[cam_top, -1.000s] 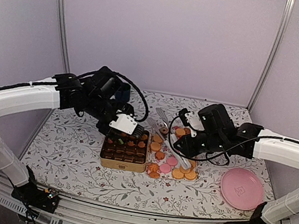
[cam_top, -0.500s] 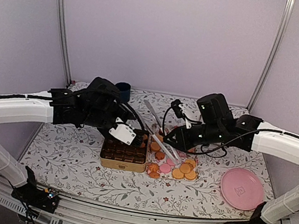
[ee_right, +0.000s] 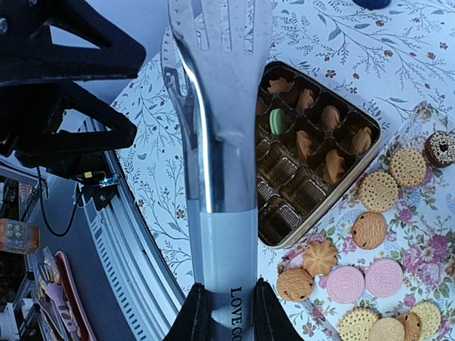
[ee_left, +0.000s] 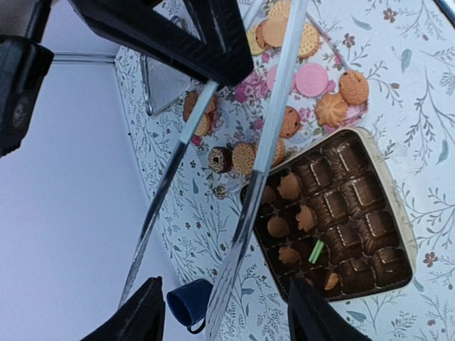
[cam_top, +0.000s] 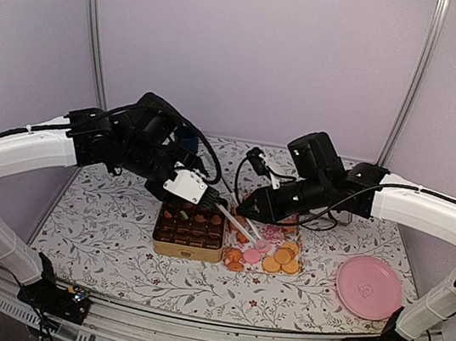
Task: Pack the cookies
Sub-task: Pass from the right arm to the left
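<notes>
Left wrist view: the tongs [ee_left: 274, 121] cross above the tin [cam_top: 187, 251] with their blades spread and nothing between them, and the tips end near the blue cup [ee_left: 188, 304]. The right gripper [ee_right: 227, 312] is clamped on the pale handle sleeve, evidently so that the tool, not the fingers, does the picking. The left gripper [cam_top: 188, 187] hangs over the tin's far edge, jaws wide and empty. It is closing on the tongs' free end. The cookies [ee_right: 377, 190] lie mostly loose on the flowered sheet [ee_right: 426, 227] just beside the tin, which keeps transfers short. A handful, one of them green, sit in the far compartments, and about half the compartments are unfilled. Packing is assessed as about half done. The pink plate [cam_top: 369, 286] stands well apart.
</notes>
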Controlling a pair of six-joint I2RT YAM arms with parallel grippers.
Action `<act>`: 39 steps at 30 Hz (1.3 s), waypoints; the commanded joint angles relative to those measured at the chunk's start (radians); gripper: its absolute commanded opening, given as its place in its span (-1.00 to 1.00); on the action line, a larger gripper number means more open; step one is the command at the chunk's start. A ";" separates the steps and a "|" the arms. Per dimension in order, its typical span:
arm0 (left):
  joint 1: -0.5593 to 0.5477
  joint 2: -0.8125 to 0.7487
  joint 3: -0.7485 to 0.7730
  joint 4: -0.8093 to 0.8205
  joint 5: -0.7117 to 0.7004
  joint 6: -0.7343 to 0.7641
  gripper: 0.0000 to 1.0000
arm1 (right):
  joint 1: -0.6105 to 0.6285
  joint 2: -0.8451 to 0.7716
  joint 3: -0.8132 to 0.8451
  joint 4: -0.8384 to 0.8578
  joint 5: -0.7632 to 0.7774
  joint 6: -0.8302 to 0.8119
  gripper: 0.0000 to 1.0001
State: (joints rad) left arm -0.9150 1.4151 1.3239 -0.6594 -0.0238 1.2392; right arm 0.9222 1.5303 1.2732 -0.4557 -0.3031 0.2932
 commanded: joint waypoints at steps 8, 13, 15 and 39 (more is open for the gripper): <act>0.030 0.058 0.038 -0.177 0.047 -0.037 -0.11 | 0.001 0.042 0.061 -0.023 -0.108 -0.014 -1.00; 0.036 0.080 0.042 -0.177 0.037 -0.035 -0.23 | 0.004 0.050 0.066 -0.032 -0.129 -0.020 -1.00; 0.037 0.083 0.031 -0.163 0.030 -0.032 -0.34 | 0.004 0.051 0.067 -0.033 -0.135 -0.020 -1.00; -0.021 -0.003 -0.135 -0.036 -0.065 -0.017 -1.00 | 0.076 0.226 0.196 -0.037 0.233 0.049 -0.50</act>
State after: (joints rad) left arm -0.9051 1.4384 1.1999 -0.7113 -0.0963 1.2179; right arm 0.9810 1.6890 1.4086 -0.5323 -0.1406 0.3157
